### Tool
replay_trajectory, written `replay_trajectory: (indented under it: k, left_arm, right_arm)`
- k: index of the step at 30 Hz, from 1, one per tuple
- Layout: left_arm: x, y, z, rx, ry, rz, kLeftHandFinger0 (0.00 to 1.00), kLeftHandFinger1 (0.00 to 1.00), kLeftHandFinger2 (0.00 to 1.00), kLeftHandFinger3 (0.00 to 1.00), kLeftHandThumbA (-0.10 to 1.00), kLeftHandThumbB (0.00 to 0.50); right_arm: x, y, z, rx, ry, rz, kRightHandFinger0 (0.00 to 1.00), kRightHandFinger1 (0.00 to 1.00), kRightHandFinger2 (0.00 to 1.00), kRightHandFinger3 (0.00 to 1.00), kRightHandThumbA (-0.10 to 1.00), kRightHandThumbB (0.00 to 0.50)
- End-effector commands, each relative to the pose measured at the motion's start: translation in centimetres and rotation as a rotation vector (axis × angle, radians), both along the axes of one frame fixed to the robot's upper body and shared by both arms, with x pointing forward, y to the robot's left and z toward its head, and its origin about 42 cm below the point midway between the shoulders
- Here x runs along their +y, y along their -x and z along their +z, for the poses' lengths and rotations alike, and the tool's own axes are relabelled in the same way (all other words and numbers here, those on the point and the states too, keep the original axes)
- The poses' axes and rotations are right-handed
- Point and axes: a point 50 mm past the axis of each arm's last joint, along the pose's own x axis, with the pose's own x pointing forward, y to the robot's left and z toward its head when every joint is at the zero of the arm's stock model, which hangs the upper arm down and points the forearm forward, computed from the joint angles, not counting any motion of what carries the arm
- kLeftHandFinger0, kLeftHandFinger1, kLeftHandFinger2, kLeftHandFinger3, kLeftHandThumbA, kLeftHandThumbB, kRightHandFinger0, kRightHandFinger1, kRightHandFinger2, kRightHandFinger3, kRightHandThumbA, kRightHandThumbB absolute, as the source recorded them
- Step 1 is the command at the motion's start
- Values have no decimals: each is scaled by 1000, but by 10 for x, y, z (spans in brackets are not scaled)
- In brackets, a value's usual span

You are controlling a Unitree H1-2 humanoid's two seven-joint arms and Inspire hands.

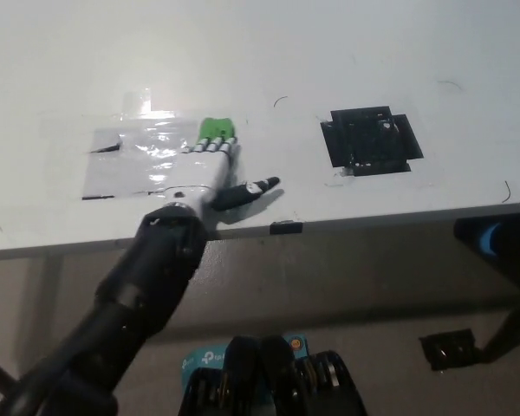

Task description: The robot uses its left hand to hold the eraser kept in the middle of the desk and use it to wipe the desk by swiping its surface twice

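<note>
A bright green eraser under the white left hand on a white worktop; right of the hand a black patch, left of it a glossy clear film with black edge marks

The desk is smooth, matt white. The clear film taped on it is glossy and wrinkled. The left hand looks like hard white plastic.
</note>
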Motion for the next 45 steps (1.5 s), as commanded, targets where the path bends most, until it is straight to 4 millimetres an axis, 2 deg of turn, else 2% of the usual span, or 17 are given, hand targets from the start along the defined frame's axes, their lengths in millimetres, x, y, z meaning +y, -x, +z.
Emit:
replay_trajectory:
  k: [1, 7, 12, 13, 15, 22, 25, 28, 34, 35, 36, 38, 39, 40, 41, 42, 45]
  left_arm:
    - [94, 59, -104, 419, 27, 260, 1000, 1000, 1000, 1000, 1000, 500]
    - [135, 78, -121, 472, -10, 343, 1000, 1000, 1000, 1000, 1000, 500]
    - [159, 90, -128, 496, 8, 392, 1000, 1000, 1000, 1000, 1000, 500]
    - [168, 95, -130, 492, 2, 409, 1000, 1000, 1000, 1000, 1000, 500]
    - [172, 99, -133, 515, -4, 429, 1000, 1000, 1000, 1000, 1000, 500]
    - [169, 109, -141, 524, 11, 431, 1000, 1000, 1000, 1000, 1000, 500]
    - [166, 109, -142, 532, 18, 424, 1000, 1000, 1000, 1000, 1000, 500]
    - [161, 110, -144, 532, 44, 417, 1000, 1000, 1000, 1000, 1000, 500]
    - [155, 109, -142, 522, 64, 406, 1000, 1000, 1000, 1000, 1000, 500]
    - [153, 105, -135, 430, 68, 364, 1000, 1000, 1000, 1000, 1000, 500]
    - [153, 105, -135, 420, 69, 359, 1000, 1000, 1000, 1000, 1000, 500]
    - [143, 91, -111, 300, 70, 323, 1000, 1000, 1000, 1000, 1000, 500]
    - [141, 89, -108, 283, 68, 316, 1000, 1000, 1000, 1000, 1000, 500]
    - [138, 82, -92, 222, 68, 302, 1000, 1000, 1000, 1000, 1000, 500]
    - [131, 67, -55, 110, 53, 256, 1000, 1000, 1000, 1000, 1000, 500]
    - [129, 65, -48, 86, 55, 244, 1000, 1000, 1000, 1000, 1000, 500]
    - [122, 52, 0, -79, 68, 201, 1000, 1000, 1000, 1000, 1000, 499]
  right_arm:
    - [-5, 0, 11, -73, 16, -38, 1000, 1000, 1000, 1000, 1000, 212]
    - [-12, 6, 9, -72, 11, -61, 1000, 1000, 1000, 1000, 1000, 254]
    - [-14, 14, 7, -68, 13, -75, 1000, 1000, 1000, 1000, 1000, 224]
    - [-16, 14, 5, -62, 19, -75, 1000, 1000, 1000, 1000, 1000, 242]
    - [-18, 16, 4, -62, 20, -82, 1000, 1000, 1000, 1000, 1000, 243]
    - [-17, 21, -4, -33, 11, -95, 1000, 1000, 1000, 1000, 1000, 229]
    - [-16, 21, -4, -54, -24, -74, 1000, 1000, 1000, 1000, 1000, 252]
    - [-17, 22, -3, -52, -12, -73, 1000, 1000, 1000, 1000, 1000, 232]
    - [-17, 22, -4, -28, 12, -76, 1000, 1000, 1000, 1000, 1000, 250]
    - [-17, 22, -4, -26, 8, -77, 1000, 1000, 1000, 1000, 1000, 231]
    - [-17, 22, -4, -25, 8, -77, 1000, 1000, 1000, 1000, 1000, 230]
    - [-19, 24, -5, -19, 10, -74, 1000, 1000, 1000, 1000, 1000, 216]
    - [-20, 25, -5, -16, 13, -80, 1000, 1000, 1000, 1000, 1000, 216]
    - [-20, 25, -6, -7, 18, -80, 1000, 1000, 1000, 1000, 1000, 223]
    - [-20, 25, -6, -8, 8, -78, 1000, 1000, 1000, 1000, 1000, 213]
    - [-21, 26, -7, -4, 10, -79, 1000, 1000, 1000, 1000, 1000, 211]
    - [-21, 29, -7, 2, 17, -74, 1000, 1000, 1000, 1000, 1000, 200]
